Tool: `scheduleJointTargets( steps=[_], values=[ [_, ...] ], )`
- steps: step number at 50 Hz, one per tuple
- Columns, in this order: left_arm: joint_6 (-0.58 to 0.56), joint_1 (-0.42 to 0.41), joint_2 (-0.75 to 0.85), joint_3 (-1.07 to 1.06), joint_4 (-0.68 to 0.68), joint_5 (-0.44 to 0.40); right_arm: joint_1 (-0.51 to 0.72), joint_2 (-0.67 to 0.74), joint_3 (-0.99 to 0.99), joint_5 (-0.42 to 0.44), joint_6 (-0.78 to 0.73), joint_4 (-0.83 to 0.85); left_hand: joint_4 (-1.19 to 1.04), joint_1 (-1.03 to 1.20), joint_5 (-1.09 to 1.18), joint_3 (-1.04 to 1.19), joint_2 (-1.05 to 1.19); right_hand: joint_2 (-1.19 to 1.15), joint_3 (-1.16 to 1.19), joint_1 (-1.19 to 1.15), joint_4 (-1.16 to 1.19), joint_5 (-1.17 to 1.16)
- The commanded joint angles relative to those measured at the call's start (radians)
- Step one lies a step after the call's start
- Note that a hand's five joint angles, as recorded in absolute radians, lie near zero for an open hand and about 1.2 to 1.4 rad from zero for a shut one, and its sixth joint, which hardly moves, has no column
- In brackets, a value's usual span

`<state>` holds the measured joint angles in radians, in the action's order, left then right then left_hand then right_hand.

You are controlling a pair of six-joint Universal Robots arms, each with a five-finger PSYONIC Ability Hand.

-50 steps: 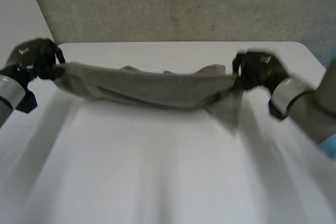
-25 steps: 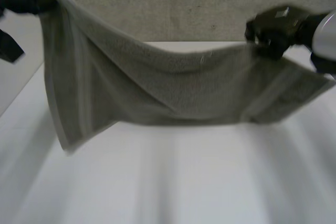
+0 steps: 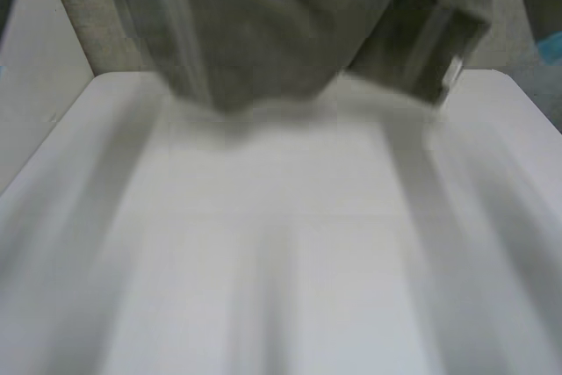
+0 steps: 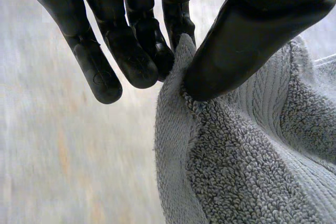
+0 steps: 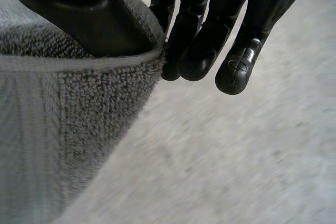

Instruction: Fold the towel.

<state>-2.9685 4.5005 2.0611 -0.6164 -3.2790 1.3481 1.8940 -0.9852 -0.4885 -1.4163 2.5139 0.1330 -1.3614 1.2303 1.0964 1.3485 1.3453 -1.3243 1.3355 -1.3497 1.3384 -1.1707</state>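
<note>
left hand (image 4: 247, 40): thumb presses a corner of the towel (image 4: 247, 161) against the side of the nearest finger. the other fingers (image 4: 100, 72) hang straight beside it and touch nothing.
right hand (image 5: 205, 35): same pinch on another corner, with the hem caught between the thumb and the nearest finger. the remaining fingers are loose and off the cloth.
why this grip: a thumb-and-finger pinch at two corners, one per hand, lets the cloth hang by its own weight and open out, where a fistful would bunch it.
towel, head view: hangs high in front of the camera, above the far part of the table (image 3: 281, 243). long creases run down it, and a doubled flap sags on the robot's right side.
lower edge: looks just clear of the table top, though i cannot tell for sure whether it brushes it.
step (judgement): opening the towel flat in the air. no fold is made yet, so the task is at an early stage.
next move (judgement): lower it with both corners level and well apart, so the lower edge lands straight.
risk (judgement): both pinches sit right at the hem, and thick terry could slip out. the sagging flap may land creased.
</note>
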Motion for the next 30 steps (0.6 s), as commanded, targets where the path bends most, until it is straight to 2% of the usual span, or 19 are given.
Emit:
scheduleJointTargets(
  steps=[1,2,4,5,7,8,11,12,14,17,21,27,29,30],
  values=[
    [0.011,0.003,-0.012,-0.052,-0.014,-0.006,-0.001,-0.027,-0.109,0.022,0.043,-0.033,-0.035,0.166,0.125,0.048,0.051,-0.072,0.061,-0.047,0.058,-0.051],
    [0.011,0.003,-0.012,-0.052,-0.015,-0.006,-0.001,-0.027,-0.110,0.022,0.043,-0.033,-0.035,0.166,0.125,0.048,0.051,-0.072,0.061,-0.047,0.058,-0.051],
    [0.005,0.015,-0.010,-0.170,-0.021,-0.012,-0.006,-0.038,-0.207,0.078,0.048,-0.052,-0.035,0.166,0.125,0.048,0.051,-0.072,0.061,-0.047,0.058,-0.051],
    [0.005,0.016,-0.010,-0.171,-0.021,-0.012,-0.006,-0.038,-0.208,0.079,0.048,-0.052,-0.035,0.166,0.125,0.048,0.051,-0.072,0.061,-0.047,0.058,-0.051],
    [0.000,0.028,-0.006,-0.288,-0.047,-0.018,-0.013,-0.039,-0.309,0.146,0.048,-0.078,-0.035,0.166,0.125,0.048,0.051,-0.072,0.061,-0.047,0.058,-0.051],
    [0.000,0.028,-0.006,-0.289,-0.047,-0.018,-0.013,-0.039,-0.309,0.146,0.048,-0.078,-0.035,0.166,0.125,0.048,0.051,-0.072,0.061,-0.047,0.058,-0.051],
    [-0.007,0.049,0.011,-0.490,-0.123,-0.029,-0.016,-0.036,-0.477,0.239,0.039,-0.114,-0.035,0.166,0.125,0.048,0.051,-0.072,0.061,-0.047,0.058,-0.051],
    [-0.007,0.049,0.011,-0.491,-0.123,-0.029,-0.016,-0.036,-0.478,0.240,0.039,-0.115,-0.035,0.166,0.125,0.048,0.051,-0.072,0.061,-0.047,0.058,-0.051],
    [-0.027,0.057,0.016,-0.628,-0.189,-0.079,-0.041,-0.032,-0.603,0.287,0.031,-0.116,-0.035,0.166,0.125,0.048,0.051,-0.072,0.061,-0.047,0.058,-0.051],
    [-0.040,0.059,0.017,-0.680,-0.219,-0.104,-0.056,-0.026,-0.664,0.304,0.026,-0.118,-0.035,0.166,0.125,0.048,0.051,-0.072,0.061,-0.047,0.058,-0.051],
    [-0.115,0.092,0.019,-0.830,-0.269,-0.159,-0.075,-0.013,-0.835,0.315,0.006,-0.108,-0.035,0.166,0.125,0.048,0.051,-0.072,0.061,-0.047,0.058,-0.051],
    [-0.184,0.140,-0.007,-0.939,-0.269,-0.167,-0.092,-0.010,-0.993,0.304,0.016,-0.015,-0.035,0.166,0.125,0.048,0.051,-0.072,0.061,-0.047,0.058,-0.051],
    [-0.185,0.151,-0.013,-0.948,-0.271,-0.168,-0.093,-0.009,-1.018,0.295,0.020,0.022,-0.035,0.166,0.125,0.048,0.051,-0.020,0.009,0.005,0.006,0.001],
    [-0.184,0.161,-0.018,-0.953,-0.271,-0.168,-0.093,-0.009,-1.036,0.278,0.023,0.058,-0.035,0.166,0.125,0.048,0.051,0.111,-0.122,0.136,-0.125,0.132]
  ],
)
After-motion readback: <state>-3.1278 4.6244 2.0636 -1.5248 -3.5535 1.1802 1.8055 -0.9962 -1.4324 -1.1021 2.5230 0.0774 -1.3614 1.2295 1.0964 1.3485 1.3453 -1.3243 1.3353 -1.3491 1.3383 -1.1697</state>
